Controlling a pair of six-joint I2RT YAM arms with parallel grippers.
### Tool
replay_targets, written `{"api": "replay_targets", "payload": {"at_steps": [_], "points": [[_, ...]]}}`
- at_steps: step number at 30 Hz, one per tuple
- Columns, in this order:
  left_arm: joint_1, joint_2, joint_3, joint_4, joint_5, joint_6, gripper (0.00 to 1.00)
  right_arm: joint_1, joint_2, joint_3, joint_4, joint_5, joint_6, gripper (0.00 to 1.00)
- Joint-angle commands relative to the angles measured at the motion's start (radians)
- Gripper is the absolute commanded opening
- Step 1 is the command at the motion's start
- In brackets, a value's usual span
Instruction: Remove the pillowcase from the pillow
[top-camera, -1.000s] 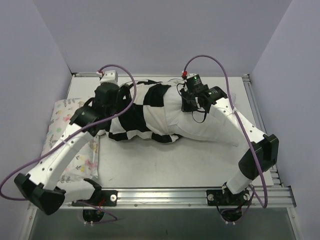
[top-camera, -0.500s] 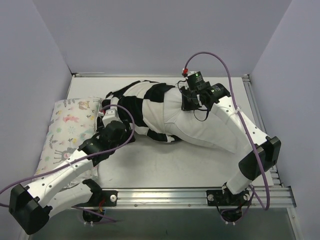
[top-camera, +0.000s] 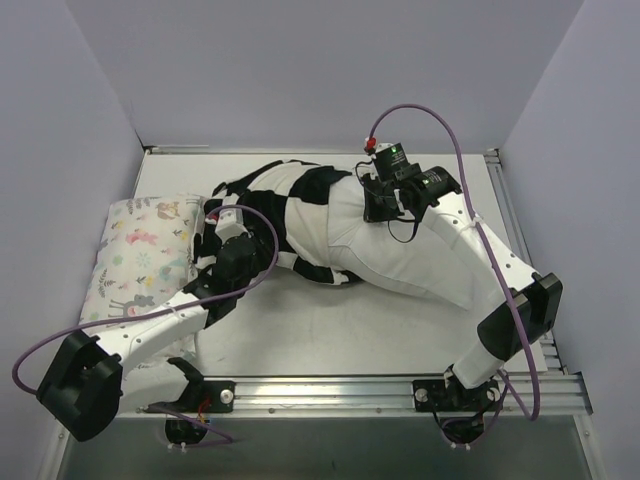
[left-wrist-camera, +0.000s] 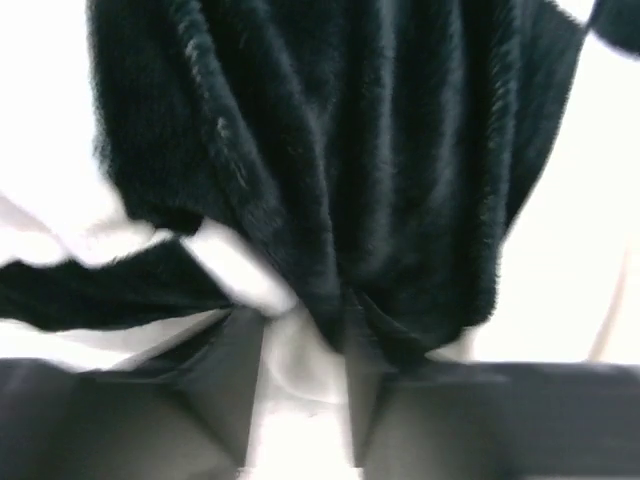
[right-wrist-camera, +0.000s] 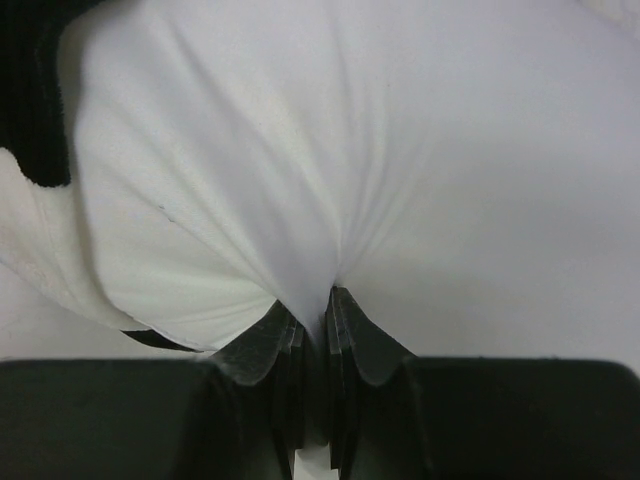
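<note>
The black-and-white checkered pillowcase (top-camera: 297, 190) lies bunched over the left end of the white pillow (top-camera: 365, 250), mid-table. My left gripper (top-camera: 216, 224) sits at the case's left edge. In the left wrist view its jaws (left-wrist-camera: 300, 330) are closing on a fold of the pillowcase (left-wrist-camera: 350, 150), black and white fabric between them. My right gripper (top-camera: 378, 208) is on the pillow's far upper side. In the right wrist view it (right-wrist-camera: 315, 300) is shut on a pinch of the pillow's white cloth (right-wrist-camera: 450, 150), with a black patch of the pillowcase (right-wrist-camera: 30, 100) at the left.
A pale floral-print pillow (top-camera: 135, 262) lies along the table's left side, partly under my left arm. Purple cables loop from both arms. Enclosure walls stand close on the left, back and right.
My left arm came down to the pillowcase's near-left edge, and its jaws went from wide open to partly closed on the fabric. The right gripper stayed put.
</note>
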Motion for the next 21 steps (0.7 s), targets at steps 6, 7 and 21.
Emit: {"api": "replay_targets", "payload": {"at_steps": [6,7,21], "points": [[-0.003,-0.083,0.109,-0.042,-0.119,0.066,0.00,-0.019,-0.087,0.080,-0.018,0.029,-0.015,0.00],[-0.021,-0.100,0.116,-0.053,-0.149,0.090,0.00,-0.019,-0.084,0.096,-0.023,0.034,-0.016,0.00],[-0.176,-0.069,0.480,-0.358,-0.244,0.212,0.00,0.136,-0.171,0.206,-0.063,0.202,-0.165,0.96]]}}
